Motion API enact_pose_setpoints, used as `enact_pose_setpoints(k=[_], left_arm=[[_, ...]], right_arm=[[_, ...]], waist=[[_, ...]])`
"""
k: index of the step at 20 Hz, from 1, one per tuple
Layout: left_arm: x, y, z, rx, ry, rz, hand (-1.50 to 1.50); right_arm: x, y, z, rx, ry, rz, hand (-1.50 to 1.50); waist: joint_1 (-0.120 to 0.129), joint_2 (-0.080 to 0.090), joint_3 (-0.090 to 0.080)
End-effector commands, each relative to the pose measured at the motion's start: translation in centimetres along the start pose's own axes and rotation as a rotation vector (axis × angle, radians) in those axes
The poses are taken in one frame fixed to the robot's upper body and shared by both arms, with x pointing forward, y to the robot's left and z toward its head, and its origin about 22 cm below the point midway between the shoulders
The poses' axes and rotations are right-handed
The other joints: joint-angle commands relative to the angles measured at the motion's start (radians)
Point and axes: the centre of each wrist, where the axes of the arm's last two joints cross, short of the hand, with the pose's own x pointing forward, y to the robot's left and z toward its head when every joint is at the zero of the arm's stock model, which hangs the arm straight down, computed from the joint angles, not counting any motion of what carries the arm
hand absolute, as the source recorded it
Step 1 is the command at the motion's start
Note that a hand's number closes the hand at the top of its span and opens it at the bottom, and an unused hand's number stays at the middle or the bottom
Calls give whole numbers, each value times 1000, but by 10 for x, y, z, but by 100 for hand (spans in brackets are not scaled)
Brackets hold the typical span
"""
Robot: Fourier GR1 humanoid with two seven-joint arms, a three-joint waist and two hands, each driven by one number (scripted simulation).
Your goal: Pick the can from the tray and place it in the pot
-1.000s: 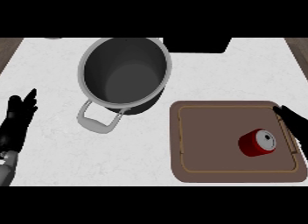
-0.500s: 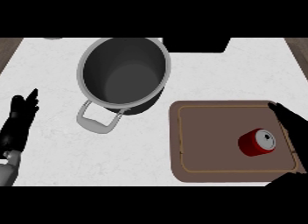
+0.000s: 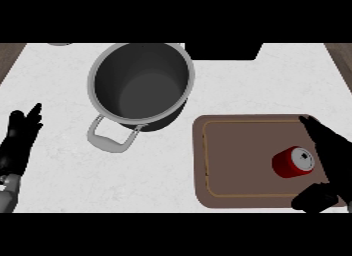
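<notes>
A red can (image 3: 293, 162) with a silver top lies on the brown tray (image 3: 238, 165) toward its right side. My right hand (image 3: 340, 160) hovers over the tray's right edge, just right of the can, fingers straight and pointing away from me, thumb spread below the can; it is open and holds nothing. The grey pot (image 3: 140, 84) stands empty at the back left of the tray, its handle (image 3: 112, 135) pointing toward me. My left hand (image 3: 16, 145) rests open at the left edge, fingers up.
The white counter (image 3: 68, 180) ends in wooden strips at both sides. A dark block (image 3: 222, 50) sits at the back edge behind the tray.
My right hand has moved left over the tray's right edge, closer to the can, with the thumb now showing below it. The can, pot and left hand have stayed put.
</notes>
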Motion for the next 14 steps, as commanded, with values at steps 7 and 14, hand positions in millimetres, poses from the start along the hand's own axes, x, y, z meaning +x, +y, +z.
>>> enact_pose_setpoints(k=[7,14], left_arm=[[-7,15,-9,7,2,3,0],[-29,6,-2,2,-5,-1,0]], right_arm=[[-7,17,-21,67,148,47,-150],[12,12,-25,81,134,33,-150]], waist=[[-5,1,0],[-3,0,-1]])
